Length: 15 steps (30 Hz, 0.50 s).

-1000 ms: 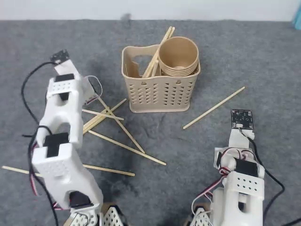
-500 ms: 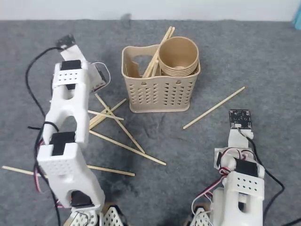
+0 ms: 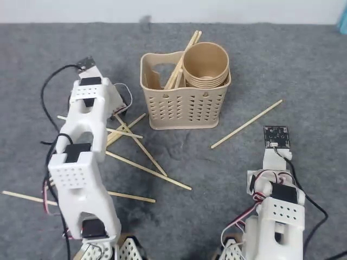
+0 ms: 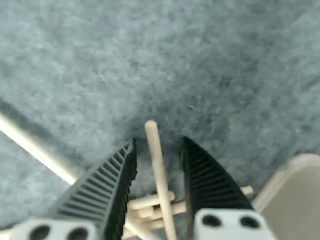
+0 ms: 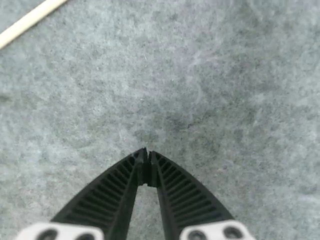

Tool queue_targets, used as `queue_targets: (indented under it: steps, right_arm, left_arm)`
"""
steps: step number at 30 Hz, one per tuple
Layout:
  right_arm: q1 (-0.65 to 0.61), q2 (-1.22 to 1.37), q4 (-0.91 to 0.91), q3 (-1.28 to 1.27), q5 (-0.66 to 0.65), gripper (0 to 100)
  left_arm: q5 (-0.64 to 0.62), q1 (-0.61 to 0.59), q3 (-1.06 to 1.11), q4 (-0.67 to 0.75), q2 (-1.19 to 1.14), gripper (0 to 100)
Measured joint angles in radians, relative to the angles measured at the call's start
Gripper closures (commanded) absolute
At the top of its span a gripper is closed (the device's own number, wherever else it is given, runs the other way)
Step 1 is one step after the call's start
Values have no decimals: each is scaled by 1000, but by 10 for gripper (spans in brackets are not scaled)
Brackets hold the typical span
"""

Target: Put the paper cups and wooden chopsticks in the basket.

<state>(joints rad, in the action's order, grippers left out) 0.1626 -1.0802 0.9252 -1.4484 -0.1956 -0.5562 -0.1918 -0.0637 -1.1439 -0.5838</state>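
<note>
Left pincer (image 4: 157, 145) was apart, jaws either side of a chopstick (image 4: 161, 175) lying on the grey counter (image 4: 200, 60), neither jaw clearly touching it. Right pincer (image 5: 148, 155) was pressed together, holding nothing, over bare counter. Paper cups (image 3: 206, 62) sat stacked in the basket (image 3: 184, 111), leaning chopsticks (image 3: 183, 57) beside them. Loose chopsticks (image 3: 135, 143) lay left of the basket, a single stick (image 3: 246, 124) to its right

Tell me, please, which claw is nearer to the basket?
Left. The left claw is at the scattered wooden chopsticks right beside the basket; the right claw is over bare carpet, farther off.
</note>
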Motion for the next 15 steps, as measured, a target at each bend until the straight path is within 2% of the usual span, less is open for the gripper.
queue_targets:
  steps: [2, 9, 15]
  right_arm:
    - [0, 0, 0, 0, 0, 991]
    - [0, 0, 0, 0, 0, 991]
    - [0, 0, 0, 0, 0, 991]
  left_arm:
    - [0, 3, -2, 9, 0, 998]
    - [0, -2, 0, -48, 46, 987]
    - [0, 0, 0, -78, 229, 987]
